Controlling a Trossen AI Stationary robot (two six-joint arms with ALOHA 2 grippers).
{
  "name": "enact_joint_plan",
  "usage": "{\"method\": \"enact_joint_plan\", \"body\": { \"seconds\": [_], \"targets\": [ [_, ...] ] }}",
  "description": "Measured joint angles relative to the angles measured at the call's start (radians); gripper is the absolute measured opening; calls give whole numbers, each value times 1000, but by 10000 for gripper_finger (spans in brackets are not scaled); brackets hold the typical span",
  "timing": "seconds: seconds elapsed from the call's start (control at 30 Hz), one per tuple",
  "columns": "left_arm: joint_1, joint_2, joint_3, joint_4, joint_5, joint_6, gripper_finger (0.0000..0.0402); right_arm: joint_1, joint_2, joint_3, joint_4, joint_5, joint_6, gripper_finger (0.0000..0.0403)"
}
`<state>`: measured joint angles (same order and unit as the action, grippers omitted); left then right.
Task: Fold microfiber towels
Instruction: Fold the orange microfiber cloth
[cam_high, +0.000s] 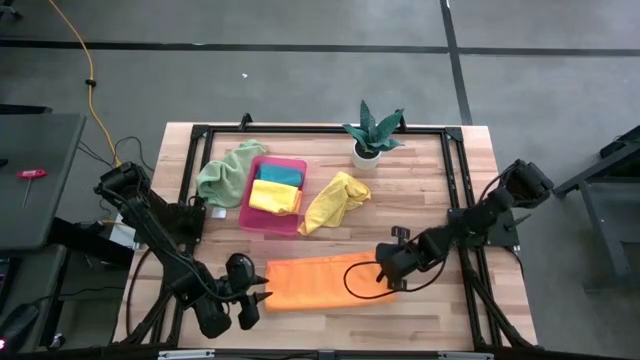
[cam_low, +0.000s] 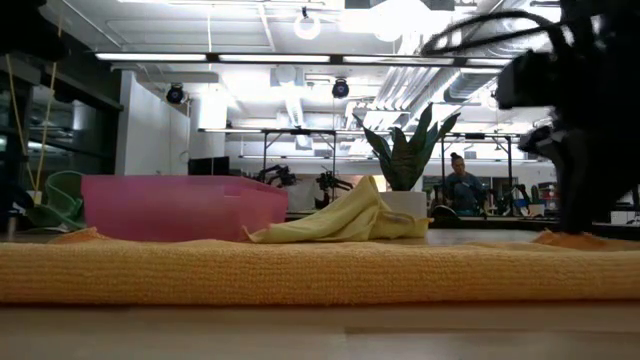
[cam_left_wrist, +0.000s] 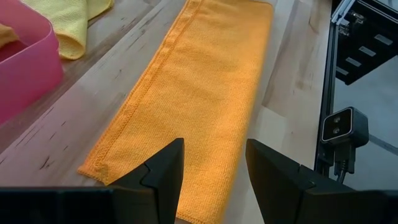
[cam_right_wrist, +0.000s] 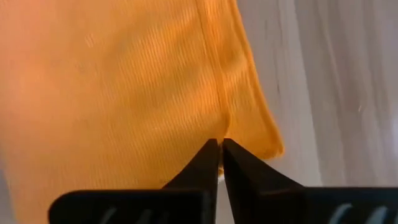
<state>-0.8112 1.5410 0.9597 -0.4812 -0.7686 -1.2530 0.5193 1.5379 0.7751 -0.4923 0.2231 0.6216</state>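
Across the table's front edge, orange towel (cam_high: 325, 281) lies lengthwise, left-to-right

**Colours on my table**

In front of me lies an orange towel (cam_high: 325, 281) with a fine ribbed weave. My tray (cam_high: 292, 221) is pink, and inside it I see a yellow towel (cam_high: 274, 197) and a teal towel (cam_high: 281, 174). A pale green towel (cam_high: 225, 173) is beside it, and another yellow towel (cam_high: 334, 201). My plant (cam_high: 373, 127) has green striped leaves in a white pot (cam_high: 366, 156). The table (cam_high: 470, 180) is light wood. My fingers (cam_left_wrist: 163, 176) are black.
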Motion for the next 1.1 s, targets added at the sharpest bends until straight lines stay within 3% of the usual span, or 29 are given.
{"method": "enact_joint_plan", "body": {
  "seconds": [0.3,0.5,0.7,0.9,1.1],
  "targets": [
    [0,0,0,0,0,0,160,-67,-2,71,-21,-6,-149,2],
    [0,0,0,0,9,0,160,-88,-2,71,-180,49,-75,1],
    [0,0,0,-1,9,0,160,-80,-9,72,-94,27,-113,1],
    [1,0,0,-23,8,0,160,-108,-6,35,-153,19,6,0],
    [25,0,0,-26,7,0,160,-119,-6,28,-136,13,8,0]
  ]
}}
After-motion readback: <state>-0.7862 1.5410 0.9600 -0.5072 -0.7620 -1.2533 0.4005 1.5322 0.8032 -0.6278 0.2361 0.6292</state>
